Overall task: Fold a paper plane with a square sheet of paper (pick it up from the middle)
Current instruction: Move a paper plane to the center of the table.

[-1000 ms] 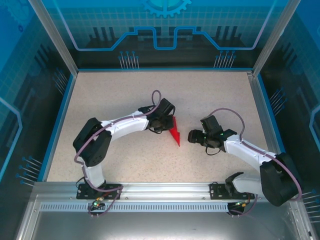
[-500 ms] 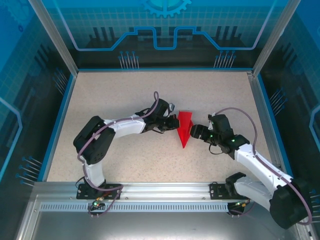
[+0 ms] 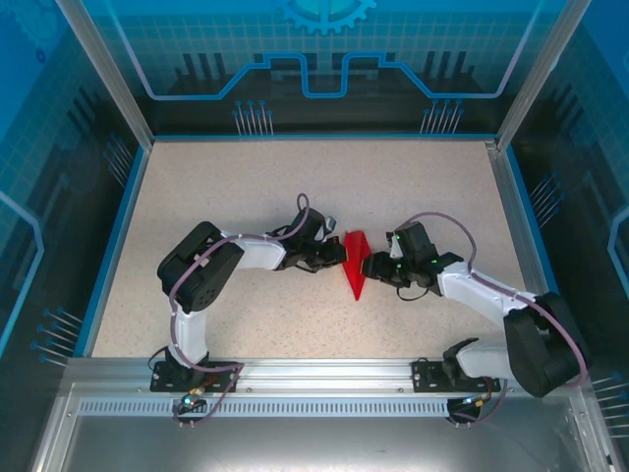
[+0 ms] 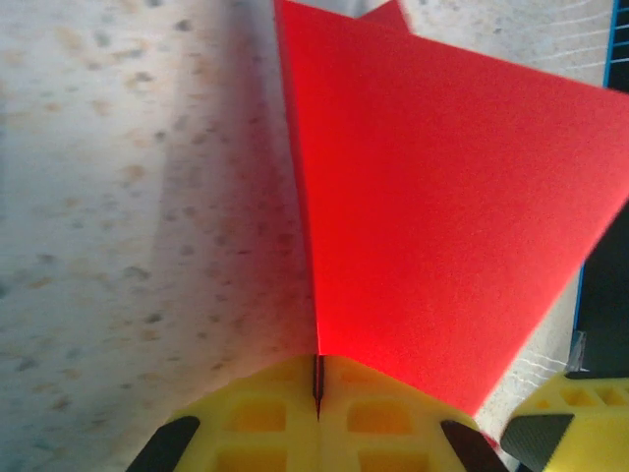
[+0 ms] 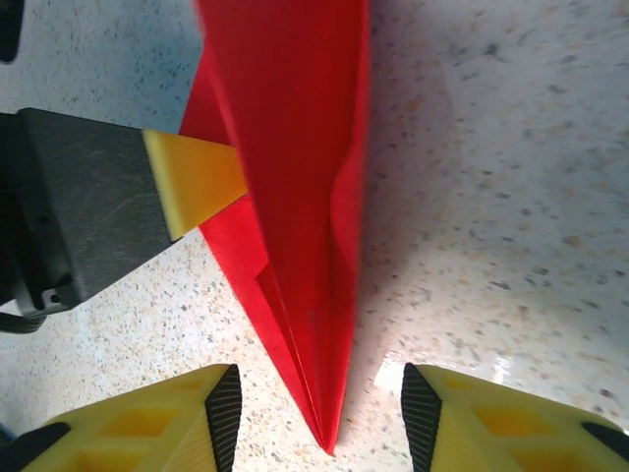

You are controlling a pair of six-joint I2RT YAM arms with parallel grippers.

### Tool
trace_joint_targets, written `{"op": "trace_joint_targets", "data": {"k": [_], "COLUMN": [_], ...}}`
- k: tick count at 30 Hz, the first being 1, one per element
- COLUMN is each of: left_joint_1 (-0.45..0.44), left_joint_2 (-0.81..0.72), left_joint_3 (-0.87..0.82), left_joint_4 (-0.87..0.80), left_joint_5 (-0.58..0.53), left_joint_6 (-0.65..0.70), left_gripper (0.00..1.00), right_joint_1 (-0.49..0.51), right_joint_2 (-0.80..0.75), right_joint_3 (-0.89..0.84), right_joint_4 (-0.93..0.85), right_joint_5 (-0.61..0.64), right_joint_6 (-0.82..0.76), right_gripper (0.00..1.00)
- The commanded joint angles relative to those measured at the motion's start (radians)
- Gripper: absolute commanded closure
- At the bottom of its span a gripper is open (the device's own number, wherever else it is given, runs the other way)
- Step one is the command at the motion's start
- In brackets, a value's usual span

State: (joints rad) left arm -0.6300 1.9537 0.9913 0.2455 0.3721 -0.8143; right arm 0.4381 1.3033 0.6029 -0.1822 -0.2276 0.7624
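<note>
The square sheet of paper is folded into a narrow bright red paper plane [image 3: 355, 265] that stands on edge over the speckled table, its point toward the near side. My left gripper [image 3: 341, 255] is shut on its left side; the yellow pads [image 4: 285, 413] pinch the paper plane [image 4: 432, 197] at a crease. My right gripper [image 3: 372, 265] is open just right of it. In the right wrist view its fingers [image 5: 224, 411] stand on either side of the paper plane's [image 5: 295, 197] pointed end, with a gap on each side. The left gripper's yellow fingertip [image 5: 195, 180] presses the paper from the left.
The speckled table [image 3: 216, 187] is walled by a blue rim and metal posts [image 3: 511, 128]. Both arms meet at the table's middle, their bases on the metal rail [image 3: 314, 379] at the near edge. Open tabletop lies behind and to the sides.
The left gripper has turned the plane so it looks narrower and has brought it slightly nearer. The right gripper has moved in around its pointed end and its jaws have narrowed.
</note>
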Motion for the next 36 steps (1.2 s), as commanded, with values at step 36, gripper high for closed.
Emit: {"op": "trace_joint_targets", "data": {"k": [36], "left_joint_1": [0.01], "left_joint_2": [-0.007], "left_joint_3": [-0.04], "left_joint_4": [-0.009], "left_joint_5": [-0.005], "left_joint_6": [0.001], "left_gripper": [0.98], "right_joint_1": [0.17], "right_joint_2": [0.304], "right_joint_3": [0.234], "right_joint_4": [-0.121], "right_joint_5": [0.165], "right_joint_6": [-0.038], "right_gripper": [0.57]}}
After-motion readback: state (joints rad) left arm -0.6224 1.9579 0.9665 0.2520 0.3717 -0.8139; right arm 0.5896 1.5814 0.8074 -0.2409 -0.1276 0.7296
